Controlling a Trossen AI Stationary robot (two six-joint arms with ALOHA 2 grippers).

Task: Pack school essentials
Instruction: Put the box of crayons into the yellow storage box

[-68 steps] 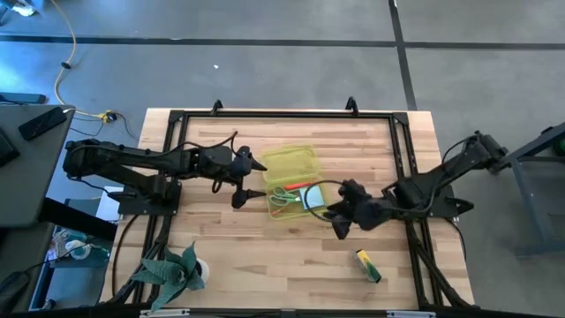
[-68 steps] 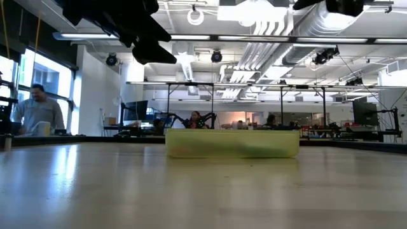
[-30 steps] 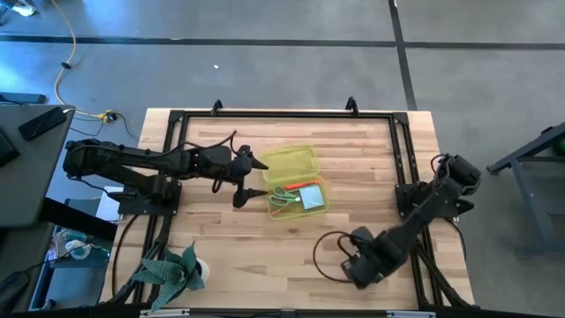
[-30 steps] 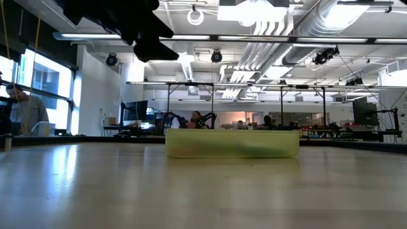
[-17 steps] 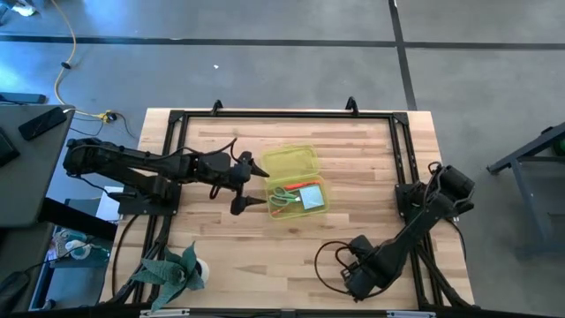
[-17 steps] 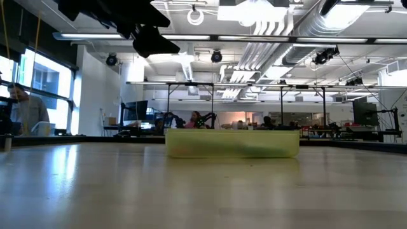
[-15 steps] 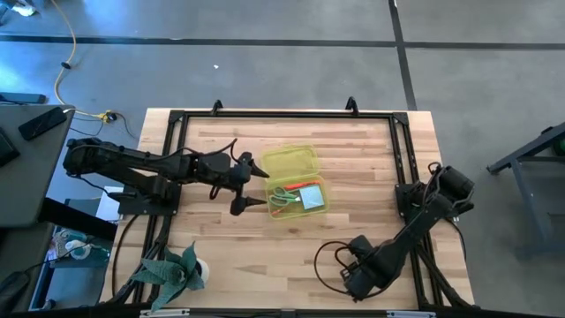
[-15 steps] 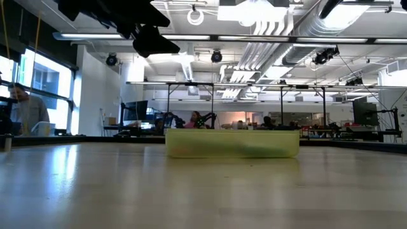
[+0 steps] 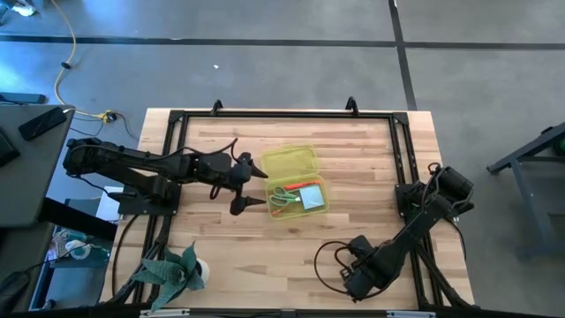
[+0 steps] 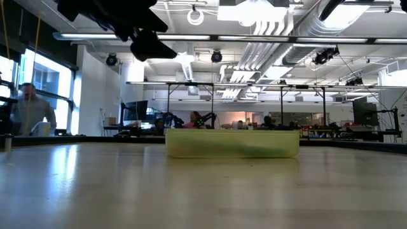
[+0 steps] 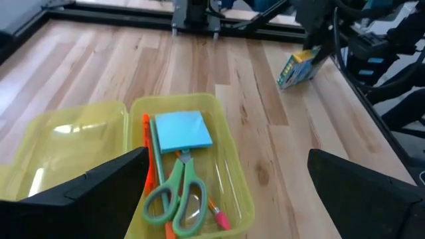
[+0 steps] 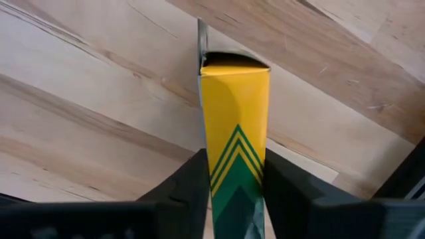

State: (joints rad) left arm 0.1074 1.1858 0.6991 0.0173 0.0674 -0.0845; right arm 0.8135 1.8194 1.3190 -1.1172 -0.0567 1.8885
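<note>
Your right end effector grips the yellow-green box at the desk's near edge.
Your left end effector hangs wide open beside the yellow case holding scissors and blue pad.

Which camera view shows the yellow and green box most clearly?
The right wrist view: the box fills the frame between the right end effector's fingers. The left wrist view shows it small and far off. In the high view the right arm covers it; the low view misses it.
</note>
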